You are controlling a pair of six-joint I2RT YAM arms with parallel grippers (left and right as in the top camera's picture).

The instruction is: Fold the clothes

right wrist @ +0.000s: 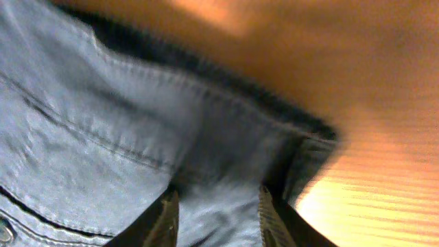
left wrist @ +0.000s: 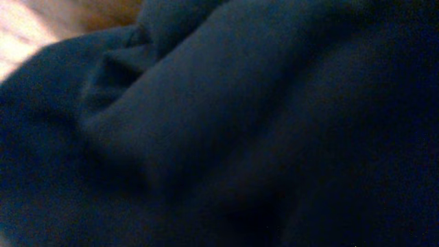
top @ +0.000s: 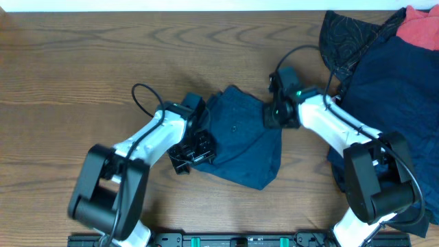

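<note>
One wooden table (top: 68, 62). One navy denim garment (top: 240, 137) alone at its centre. One heap of clothes (top: 391, 75) toward two o'clock: one black patterned piece (top: 346, 34), one coral-red piece (top: 422, 24), plus dark navy fabric, number of garments impossible to tell. Two white-and-black arms: one left arm (top: 147, 140) from seven o'clock, one right arm (top: 329, 123) from five o'clock. Two grippers: left gripper (top: 194, 149), right gripper (top: 273, 115). Two dark fingers (right wrist: 167, 218) in the right wrist view. Two black cables: left cable (top: 140, 92), right cable (top: 302, 51).
</note>
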